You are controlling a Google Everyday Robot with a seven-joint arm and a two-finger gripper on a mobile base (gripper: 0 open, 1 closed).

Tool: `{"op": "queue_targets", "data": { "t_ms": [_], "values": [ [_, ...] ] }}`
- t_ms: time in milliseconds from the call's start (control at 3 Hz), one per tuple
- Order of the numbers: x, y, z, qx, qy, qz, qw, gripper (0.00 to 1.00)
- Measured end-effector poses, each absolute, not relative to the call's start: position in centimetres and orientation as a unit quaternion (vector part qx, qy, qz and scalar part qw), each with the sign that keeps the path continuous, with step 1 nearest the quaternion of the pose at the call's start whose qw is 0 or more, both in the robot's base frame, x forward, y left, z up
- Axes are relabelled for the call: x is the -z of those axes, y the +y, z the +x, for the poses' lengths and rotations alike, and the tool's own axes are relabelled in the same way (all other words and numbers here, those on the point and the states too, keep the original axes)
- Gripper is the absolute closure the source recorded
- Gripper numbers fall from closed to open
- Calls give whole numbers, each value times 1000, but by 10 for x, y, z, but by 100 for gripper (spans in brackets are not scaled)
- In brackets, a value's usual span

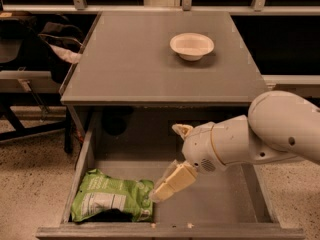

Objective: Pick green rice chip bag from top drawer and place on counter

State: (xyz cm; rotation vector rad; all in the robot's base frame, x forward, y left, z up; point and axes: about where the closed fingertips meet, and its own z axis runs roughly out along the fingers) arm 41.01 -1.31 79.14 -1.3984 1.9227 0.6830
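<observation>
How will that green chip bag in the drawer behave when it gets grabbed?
Probably floppy: the green rice chip bag is crumpled foil lying flat in the top drawer, so it should crease wherever pinched. Likely light for its size, being thin packaging. The foil may slip; the open pincer hovers just beside its right edge.

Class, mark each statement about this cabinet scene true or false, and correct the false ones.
1. The green rice chip bag lies in the front left corner of the open top drawer. True.
2. The white bowl sits inside the drawer. False: it stands on the counter.
3. The gripper hangs over the drawer, just right of the bag, jaws open. True.
4. The gripper holds the bag. False: nothing is between the jaws, and the bag lies on the drawer floor.
</observation>
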Motion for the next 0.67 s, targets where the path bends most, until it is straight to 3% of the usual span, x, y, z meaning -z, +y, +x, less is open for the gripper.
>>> {"op": "queue_targets", "data": {
  "t_ms": [667],
  "values": [
    [-788, -12, 411, -257, 738, -526, 336, 0]
  ]
}}
